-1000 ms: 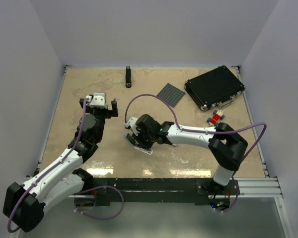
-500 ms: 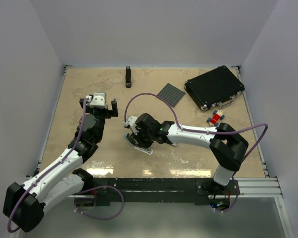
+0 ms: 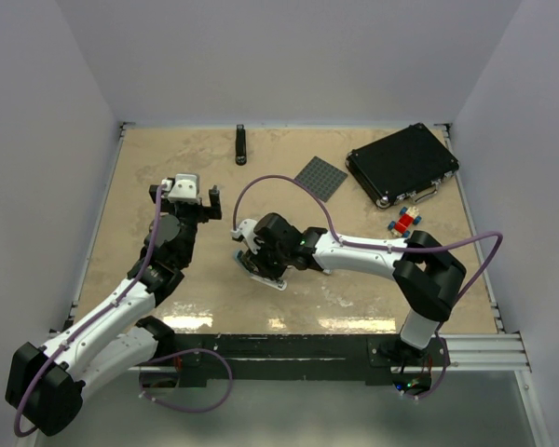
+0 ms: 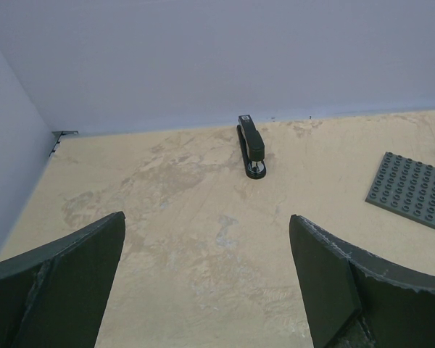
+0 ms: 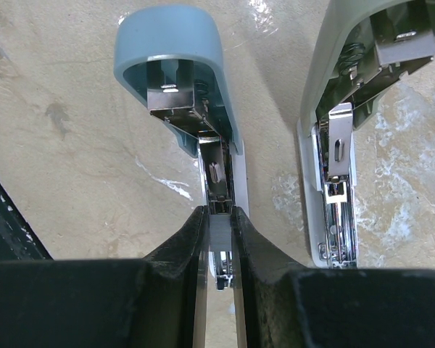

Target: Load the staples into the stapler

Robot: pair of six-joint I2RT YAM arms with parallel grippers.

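Right wrist shows right fingers point(image 5: 196, 246) pinching a strip of staples over the blue stapler's rail; left fingers point(image 4: 69, 283) spread wide.

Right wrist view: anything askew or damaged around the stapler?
Nothing damaged. The small grey-green stapler lies splayed open, a pale blue one beside it, silvery insides exposed, as loading needs. The right gripper pinches a thin silvery strip lined up with the blue stapler's channel.
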